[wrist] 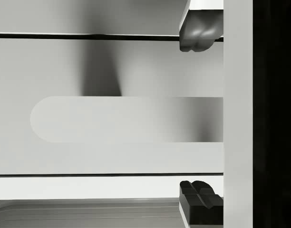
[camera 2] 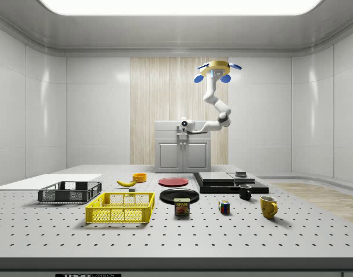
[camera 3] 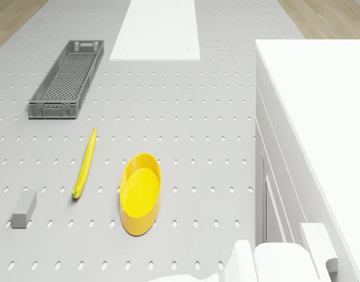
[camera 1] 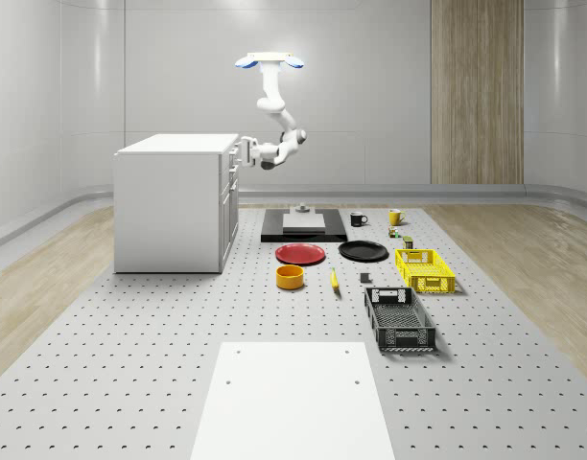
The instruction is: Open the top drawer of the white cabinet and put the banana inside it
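Observation:
The drone (camera 1: 270, 61) hovers beside the white cabinet (camera 1: 169, 201), above and in front of its drawer face, with its arm bent down toward the top drawer. My gripper (camera 1: 244, 149) is at the top drawer's handle. In the wrist view the handle bar (wrist: 126, 118) lies between the two fingertips (wrist: 198, 40), which stand apart on either side of it without touching, so the gripper (wrist: 200, 116) is open. The drawer front (wrist: 112, 66) looks flush and shut. The banana (camera 1: 334, 280) lies on the table in front of the cabinet, next to a yellow bowl (camera 1: 290, 277).
A red plate (camera 1: 300, 254) and a black plate (camera 1: 363, 251) lie past the banana. A yellow crate (camera 1: 425, 270) and a grey crate (camera 1: 399, 319) sit toward the whole-scene view's right. A black platform (camera 1: 304, 226), two mugs and small items stand behind.

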{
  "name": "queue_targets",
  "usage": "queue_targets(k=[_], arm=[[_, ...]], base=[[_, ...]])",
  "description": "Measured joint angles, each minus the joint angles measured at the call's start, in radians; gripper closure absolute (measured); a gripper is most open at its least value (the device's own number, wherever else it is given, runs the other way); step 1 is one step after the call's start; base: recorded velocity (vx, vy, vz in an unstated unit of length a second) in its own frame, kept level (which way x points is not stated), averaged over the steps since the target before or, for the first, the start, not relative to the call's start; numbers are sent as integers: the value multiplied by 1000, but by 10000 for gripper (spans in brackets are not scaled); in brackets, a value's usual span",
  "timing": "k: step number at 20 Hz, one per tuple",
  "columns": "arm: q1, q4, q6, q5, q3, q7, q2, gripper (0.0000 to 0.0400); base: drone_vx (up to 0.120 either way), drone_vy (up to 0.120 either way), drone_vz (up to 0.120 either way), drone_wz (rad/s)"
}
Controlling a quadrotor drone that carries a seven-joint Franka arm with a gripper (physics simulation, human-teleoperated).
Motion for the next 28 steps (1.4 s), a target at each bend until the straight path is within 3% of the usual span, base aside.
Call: queue_targets(k=[6, 7, 8, 10, 12, 15, 20, 23, 28], arm=[[-13, 2, -6, 18, 15, -7, 12, 0], [-16, 2, -7, 20, 17, -8, 13, 23], [-19, 2, -9, 22, 19, -9, 15, 83], [-24, 3, -13, 25, 22, -10, 17, 167], [-30, 3, -17, 29, 26, -12, 20, 217], [-38, 3, -23, 33, 31, -14, 23, 258], [-52, 4, -32, 40, 38, -12, 28, 284], [-58, 8, -35, 27, 43, 23, 25, 264], [-73, 4, -55, 21, 33, 16, 21, 278]], base=[[0, 0, 0, 0], [0, 0, 0, 0], [0, 0, 0, 0], [0, 0, 0, 0], [0, 0, 0, 0], [0, 0, 0, 0], [0, 0, 0, 0], [0, 0, 0, 0], [0, 0, 0, 0]])
